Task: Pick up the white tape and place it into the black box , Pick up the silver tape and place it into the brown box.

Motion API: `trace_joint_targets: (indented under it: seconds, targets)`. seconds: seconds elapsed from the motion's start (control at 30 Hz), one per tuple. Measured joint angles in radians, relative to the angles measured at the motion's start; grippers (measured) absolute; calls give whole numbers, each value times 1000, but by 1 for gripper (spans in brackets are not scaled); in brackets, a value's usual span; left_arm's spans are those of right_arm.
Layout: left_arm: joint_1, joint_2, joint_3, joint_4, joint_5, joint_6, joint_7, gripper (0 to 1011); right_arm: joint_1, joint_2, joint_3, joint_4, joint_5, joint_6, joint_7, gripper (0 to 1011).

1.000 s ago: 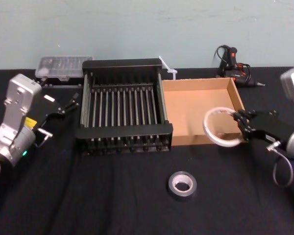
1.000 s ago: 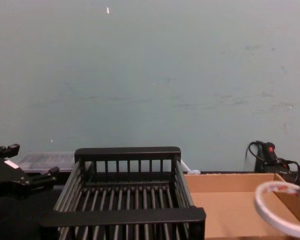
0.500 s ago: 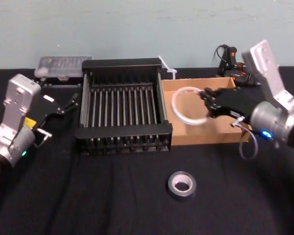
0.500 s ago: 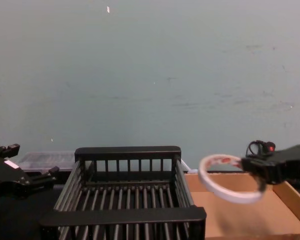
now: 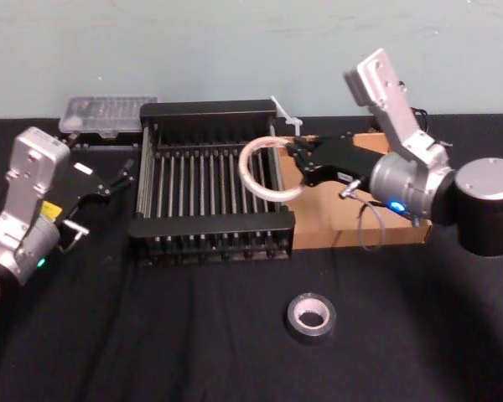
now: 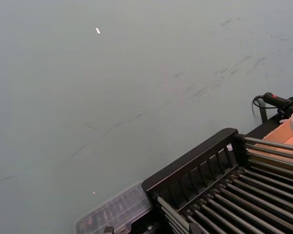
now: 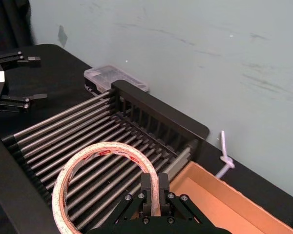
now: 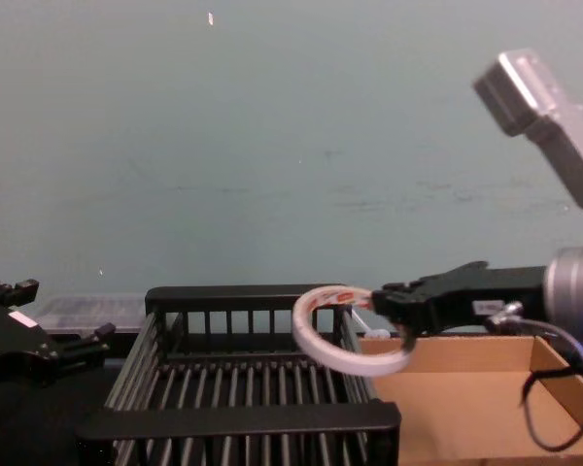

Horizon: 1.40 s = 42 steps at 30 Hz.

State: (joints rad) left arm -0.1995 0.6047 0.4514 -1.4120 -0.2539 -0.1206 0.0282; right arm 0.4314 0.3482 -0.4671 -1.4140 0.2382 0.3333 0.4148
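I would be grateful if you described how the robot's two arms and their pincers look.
Both arms are silver-grey, each with a boxy silver housing at the wrist and a black, angular pincer. The left pincer carries a white label with a yellow mark behind it. The right pincer has a thin grey cable looped under its wrist and a small blue light there.

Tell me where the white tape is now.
Head view: the white tape hangs in the right gripper above the right side of the black box, beside the brown box; the left gripper sits left of both.
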Motion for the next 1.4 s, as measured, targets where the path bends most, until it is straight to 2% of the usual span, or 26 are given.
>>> trace_joint_targets:
  seconds: [0.3, 0.47, 0.9, 1.13, 1.3, 1.4]
  targets:
    - [0, 0, 0, 0, 0, 0, 0, 1001, 54, -57, -36, 76, -19, -15, 10, 95]
    - [0, 0, 0, 0, 0, 0, 0, 1001, 65, -79, -47, 102, -28, -27, 7, 95]
    - [0, 0, 0, 0, 0, 0, 0, 1001, 65, -78, -46, 100, -30, -28, 6, 97]
    - [0, 0, 0, 0, 0, 0, 0, 1001, 64, -76, -46, 98, -28, -26, 6, 254]
    - [0, 0, 0, 0, 0, 0, 0, 1001, 64, -76, -45, 98, -27, -25, 6, 452]
    - [0, 0, 0, 0, 0, 0, 0, 1001, 64, -76, -45, 97, -27, -25, 6, 531]
